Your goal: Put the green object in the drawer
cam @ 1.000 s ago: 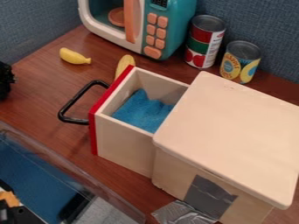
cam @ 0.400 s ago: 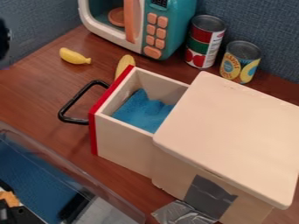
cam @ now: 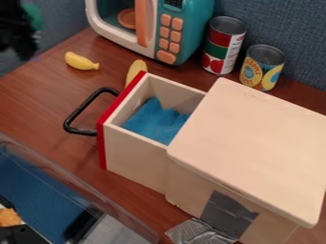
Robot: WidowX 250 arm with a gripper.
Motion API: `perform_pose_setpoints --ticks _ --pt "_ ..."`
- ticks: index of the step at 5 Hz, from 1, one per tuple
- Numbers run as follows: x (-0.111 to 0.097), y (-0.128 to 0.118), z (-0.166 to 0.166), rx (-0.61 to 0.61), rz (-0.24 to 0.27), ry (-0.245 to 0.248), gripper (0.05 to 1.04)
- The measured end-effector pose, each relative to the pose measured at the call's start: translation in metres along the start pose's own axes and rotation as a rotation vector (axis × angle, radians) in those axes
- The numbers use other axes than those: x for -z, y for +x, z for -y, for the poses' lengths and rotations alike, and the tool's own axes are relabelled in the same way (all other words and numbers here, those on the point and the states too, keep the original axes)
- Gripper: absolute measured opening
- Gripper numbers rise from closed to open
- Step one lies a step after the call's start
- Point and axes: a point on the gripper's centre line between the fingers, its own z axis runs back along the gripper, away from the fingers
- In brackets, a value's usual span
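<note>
gripper at upper left, drawer open

the black gripper [cam: 23,42] is located at the upper left, above the table [cam: 38,102]. the green object [cam: 33,14] is positioned at the gripper's right edge in the view, apart from the drawer [cam: 134,155]. jaw opening: cannot tell; whether the jaws have hold of the green object cannot be told either. the drawer extends from the pale cabinet [cam: 251,147], its red front and black handle [cam: 75,114] facing left. a blue cloth [cam: 156,121] lies inside. two cans [cam: 223,47] stand upright beside the toy microwave [cam: 172,38].
</note>
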Motion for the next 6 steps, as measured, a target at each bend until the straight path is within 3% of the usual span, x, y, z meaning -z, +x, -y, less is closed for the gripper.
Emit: perform_pose_setpoints --ticks 2,3,5,6 --pt "-0.032 0.020 0.088 0.198 -0.014 -0.072 0.570" --pt "-0.027 0.024 0.121 0.258 -0.055 -0.111 0.570" --pt "0.021 0.013 0.139 0.336 -0.142 -0.078 0.570" --pt "0.035 0.005 0.143 0.349 -0.160 -0.088 0.570"
